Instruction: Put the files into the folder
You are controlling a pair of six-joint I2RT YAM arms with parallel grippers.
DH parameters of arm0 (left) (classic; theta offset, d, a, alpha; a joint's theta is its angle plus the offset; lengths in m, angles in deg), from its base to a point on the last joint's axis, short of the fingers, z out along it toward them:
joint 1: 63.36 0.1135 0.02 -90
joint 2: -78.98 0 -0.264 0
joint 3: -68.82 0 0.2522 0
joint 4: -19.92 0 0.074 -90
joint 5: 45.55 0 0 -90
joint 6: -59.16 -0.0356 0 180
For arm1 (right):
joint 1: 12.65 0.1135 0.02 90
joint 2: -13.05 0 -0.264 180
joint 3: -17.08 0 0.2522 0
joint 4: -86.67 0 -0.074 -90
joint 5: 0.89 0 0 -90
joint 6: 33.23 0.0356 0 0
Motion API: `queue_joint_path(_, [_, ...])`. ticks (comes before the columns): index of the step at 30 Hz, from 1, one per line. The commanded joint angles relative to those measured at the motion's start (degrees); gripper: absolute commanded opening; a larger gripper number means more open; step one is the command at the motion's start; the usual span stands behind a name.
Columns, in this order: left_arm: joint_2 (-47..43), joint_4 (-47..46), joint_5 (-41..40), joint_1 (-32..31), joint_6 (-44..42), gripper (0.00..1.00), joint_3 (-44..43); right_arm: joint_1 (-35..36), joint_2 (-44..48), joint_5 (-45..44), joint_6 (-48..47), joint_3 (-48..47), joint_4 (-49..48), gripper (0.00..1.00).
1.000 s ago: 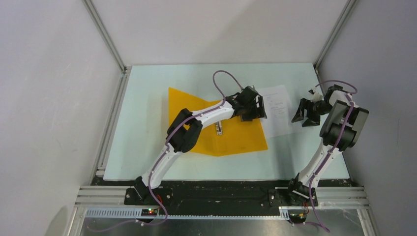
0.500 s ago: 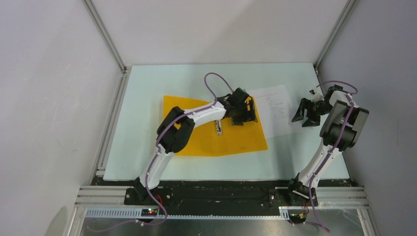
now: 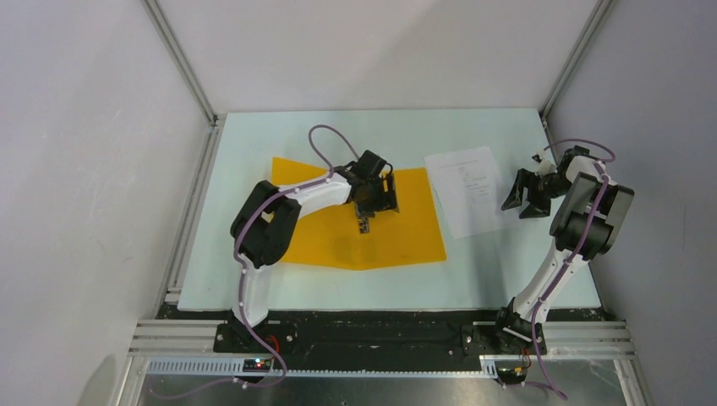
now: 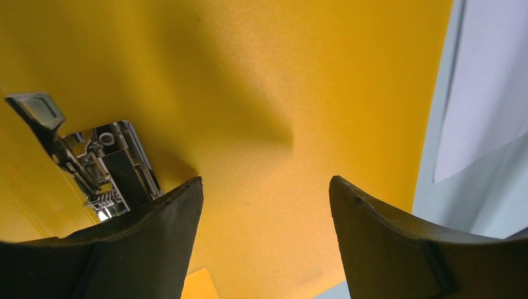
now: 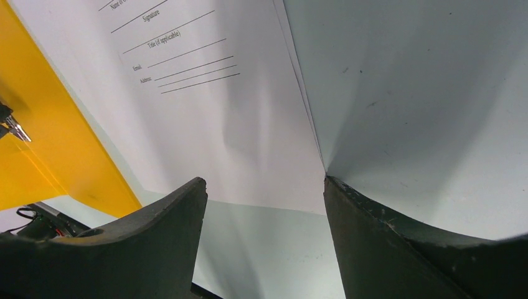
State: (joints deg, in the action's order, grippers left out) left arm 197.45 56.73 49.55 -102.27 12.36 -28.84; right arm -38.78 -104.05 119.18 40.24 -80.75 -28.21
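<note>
Top external view shows you the folder (image 3: 406,228) lying open and flat on the tabletop (image 3: 279,135), left of centre, closer to the near edge than the far one. The left gripper (image 3: 379,193) hangs over the middle of the folder, just beside the metal clip bar (image 3: 363,224). In the left wrist view you see its fingers (image 4: 155,230) spread apart with only orange cover between them, gripping nothing. The files (image 3: 463,190) lie flat just right of the folder, with a thin strip of tabletop between. The right gripper (image 3: 522,203) sits beside the sheet's right edge, near the tabletop's right edge. Its fingers (image 5: 386,230) are parted and empty, straddling that paper edge.
</note>
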Motion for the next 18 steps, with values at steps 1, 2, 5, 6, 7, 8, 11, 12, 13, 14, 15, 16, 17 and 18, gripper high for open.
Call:
queue_joint_path(1, [-1.8,6.1,-7.1,2.9,-5.0,0.81,5.5,0.4,0.8,-2.6,-0.5,1.1,1.1,0.74])
queue_joint_path(2, [-2.0,6.1,-7.8,3.8,-5.9,0.81,6.1,0.4,0.8,-2.5,-0.5,1.2,1.2,0.74])
queue_joint_path(5, [-2.4,6.3,-8.3,5.4,-7.6,0.8,5.9,0.4,0.6,-2.6,-0.9,1.3,1.5,0.74])
queue_joint_path(6, [-2.5,6.3,-7.4,5.4,-8.6,0.8,4.4,0.3,0.6,-2.6,-1.0,1.3,1.5,0.74])
queue_joint_path(7, [-2.5,6.3,-6.1,5.1,-9.4,0.8,3.1,0.2,0.6,-2.6,-1.1,1.3,1.5,0.75])
queue_joint_path(8, [-2.5,6.2,-5.8,3.8,-11.1,0.8,-0.4,0.0,0.6,-2.7,-1.2,1.3,1.5,0.75])
queue_joint_path(11, [-2.2,5.3,-1.3,0.1,-14.8,0.82,-8.5,-0.3,0.5,-2.4,-1.2,1.3,1.3,0.75])
queue_joint_path(12, [-1.8,4.5,-0.2,-1.7,-15.5,0.82,-11.8,-0.4,0.5,-2.3,-1.0,1.3,1.2,0.75])
queue_joint_path(13, [-1.5,2.6,1.7,-2.5,-15.5,0.83,-13.4,-0.4,0.4,-2.1,-0.9,1.4,1.2,0.75])
queue_joint_path(14, [-0.4,0.8,2.5,-3.9,-15.2,0.84,-16.1,-0.4,0.4,-2.0,-0.7,1.5,1.1,0.75])
queue_joint_path(15, [0.5,0.3,3.8,-5.0,-13.8,0.84,-19.3,-0.4,0.3,-1.9,-0.6,1.5,1.0,0.75])
queue_joint_path(16, [2.9,-0.2,4.4,-5.3,-12.7,0.84,-21.0,-0.3,0.2,-1.8,-0.6,1.6,1.0,0.75])
queue_joint_path(17, [5.8,-0.2,5.3,-5.6,-9.4,0.85,-24.1,-0.3,0.2,-1.8,-0.5,1.6,1.1,0.75])
queue_joint_path(18, [7.2,-0.3,5.2,-5.6,-7.7,0.85,-25.7,-0.2,0.1,-1.8,-0.6,1.6,1.1,0.75])
